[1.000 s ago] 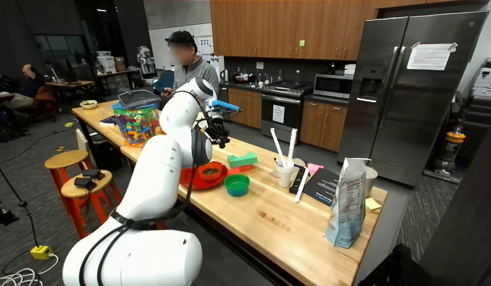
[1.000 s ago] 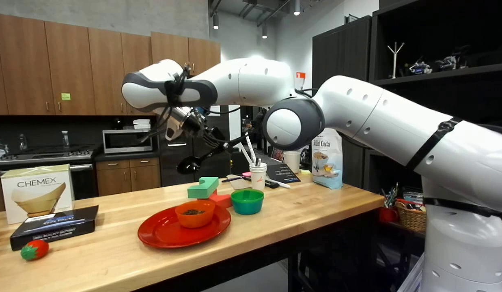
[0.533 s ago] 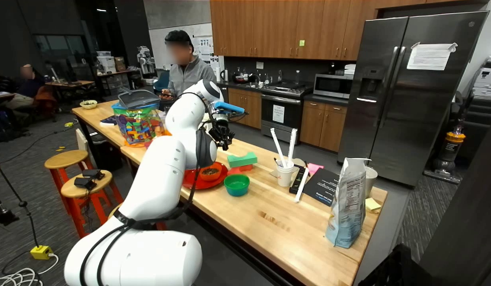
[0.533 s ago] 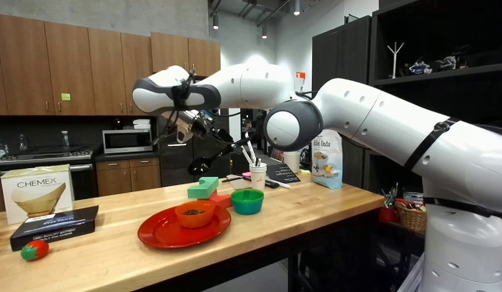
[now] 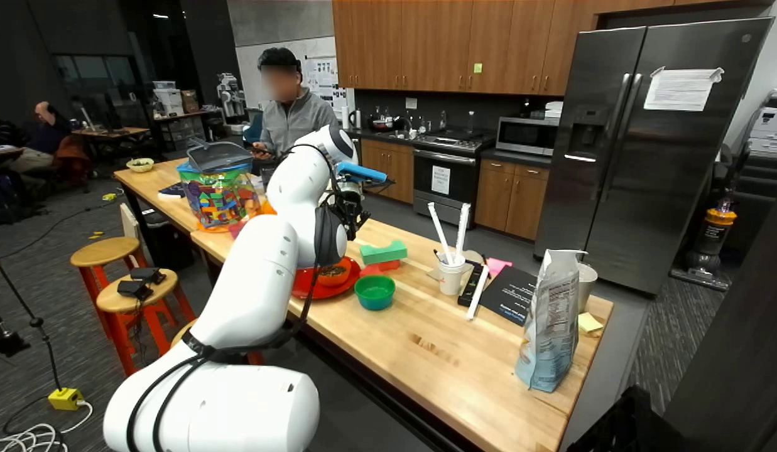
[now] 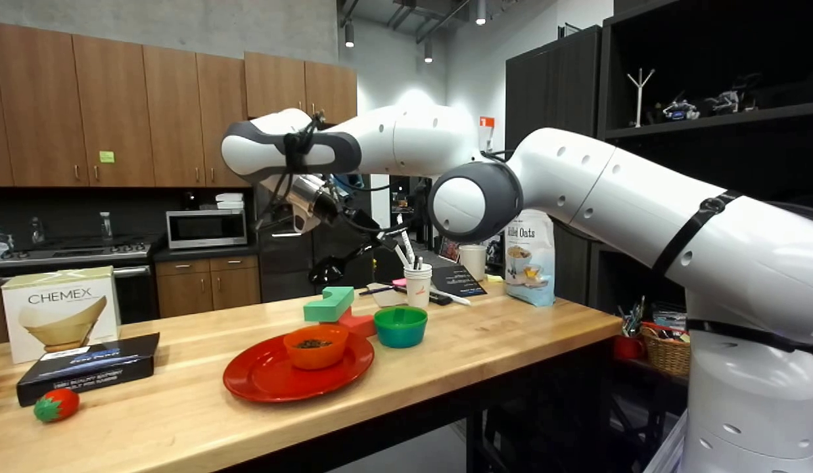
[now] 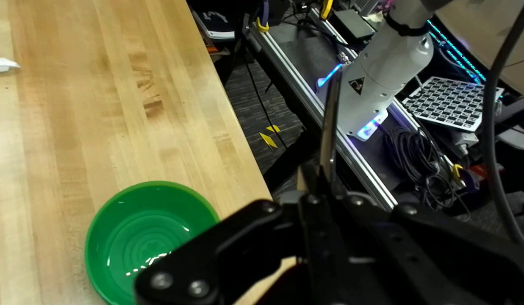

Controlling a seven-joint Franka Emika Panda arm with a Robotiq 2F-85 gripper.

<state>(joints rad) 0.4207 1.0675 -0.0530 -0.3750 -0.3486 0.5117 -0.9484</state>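
Claw (image 7: pixel 317 194) has a black spoon (image 6: pixel 331 267) pinched — in an exterior view it slants down-left from the grip, green bowl (image 6: pixel 401 334) lower and to the spoon's right.

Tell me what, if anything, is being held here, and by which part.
A black spoon is held: the tool is shut on its handle, away from the scoop end.
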